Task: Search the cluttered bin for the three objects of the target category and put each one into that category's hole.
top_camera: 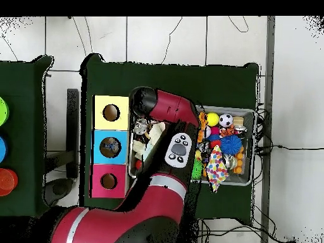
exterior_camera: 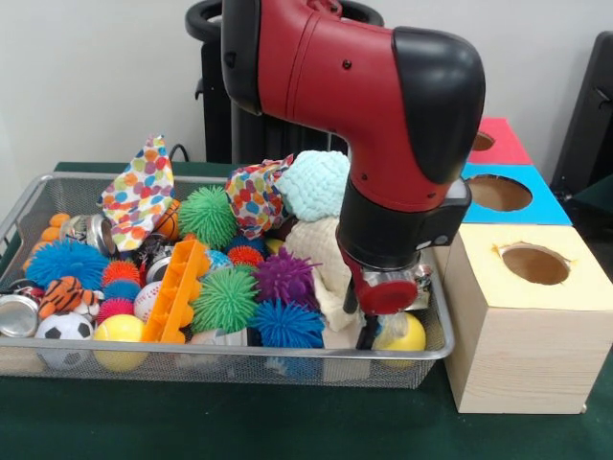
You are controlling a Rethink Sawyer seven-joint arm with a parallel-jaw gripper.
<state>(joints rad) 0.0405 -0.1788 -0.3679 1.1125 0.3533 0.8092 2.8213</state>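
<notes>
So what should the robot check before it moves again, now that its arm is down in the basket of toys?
1. Claw inside the wire basket, at the end nearest the boxes: ok.
2. Claw open: ok; holding something or not: cannot tell, the arm hides it.
3. Yellow ball right beside the claw, touching or not: cannot tell.
4. Yellow box hole open: ok.
5. Blue box hole open: ok in front view; overhead shows something dark inside.
6. Overhead view of the toys under the arm: not ok, blocked.

A dark green table carries everything. The wire bin sits at nine o'clock. Three holed boxes stand at three o'clock.
</notes>
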